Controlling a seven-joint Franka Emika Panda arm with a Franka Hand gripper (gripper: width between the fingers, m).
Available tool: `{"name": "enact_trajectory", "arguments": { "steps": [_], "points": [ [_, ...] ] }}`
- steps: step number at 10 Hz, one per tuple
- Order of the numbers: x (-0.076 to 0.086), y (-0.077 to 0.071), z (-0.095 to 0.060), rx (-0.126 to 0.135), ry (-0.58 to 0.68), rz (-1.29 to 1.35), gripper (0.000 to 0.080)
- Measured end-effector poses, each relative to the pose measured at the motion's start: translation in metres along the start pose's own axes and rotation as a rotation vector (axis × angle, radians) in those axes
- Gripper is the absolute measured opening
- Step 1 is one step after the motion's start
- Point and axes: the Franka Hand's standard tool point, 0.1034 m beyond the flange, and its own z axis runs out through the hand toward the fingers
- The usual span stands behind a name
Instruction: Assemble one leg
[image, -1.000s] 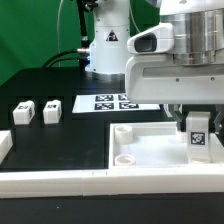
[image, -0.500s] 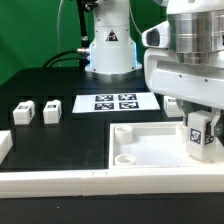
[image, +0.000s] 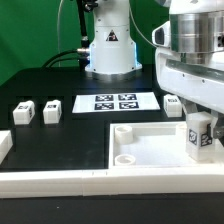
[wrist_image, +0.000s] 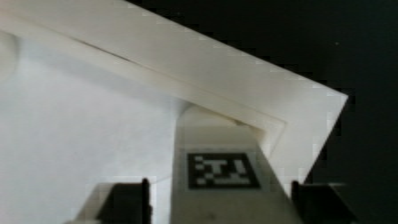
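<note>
One leg (image: 200, 136), a small white block with a black-and-white tag, stands upright in the corner of the large white panel (image: 150, 133) at the exterior view's right. My gripper (image: 199, 121) hangs straight over it, fingers on either side. In the wrist view the leg (wrist_image: 222, 160) lies between my two dark fingers (wrist_image: 125, 200), with a narrow gap on one side, so the jaws are open round it. Another leg (image: 172, 102) lies behind the panel. Two more legs (image: 24, 112) (image: 52, 111) lie on the black table at the left.
The marker board (image: 118, 102) lies flat behind the panel, in front of the arm's white base (image: 110, 50). A long white rail (image: 60, 181) runs along the front edge. A white block end (image: 4, 145) sits at the far left. The panel's corner (wrist_image: 302, 100) borders black table.
The arm's wrist and hand have turned and shifted toward the exterior view's right over the leg. The leg stays standing in the same panel corner.
</note>
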Motion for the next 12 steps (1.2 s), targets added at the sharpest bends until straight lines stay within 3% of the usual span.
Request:
{"name": "enact_trajectory", "arguments": {
  "steps": [1,2,3,9,12],
  "points": [
    [-0.001,0.000,0.001,0.002,0.000,-0.019,0.0502],
    [-0.004,0.001,0.002,0.004,0.002,-0.037,0.0621],
    [-0.003,0.001,0.002,0.004,0.003,-0.117,0.0641],
    [0.010,-0.005,0.004,-0.012,0.012,-0.913,0.0648],
    [0.008,-0.004,0.004,-0.025,0.027,-1.210,0.0648]
  ]
}}
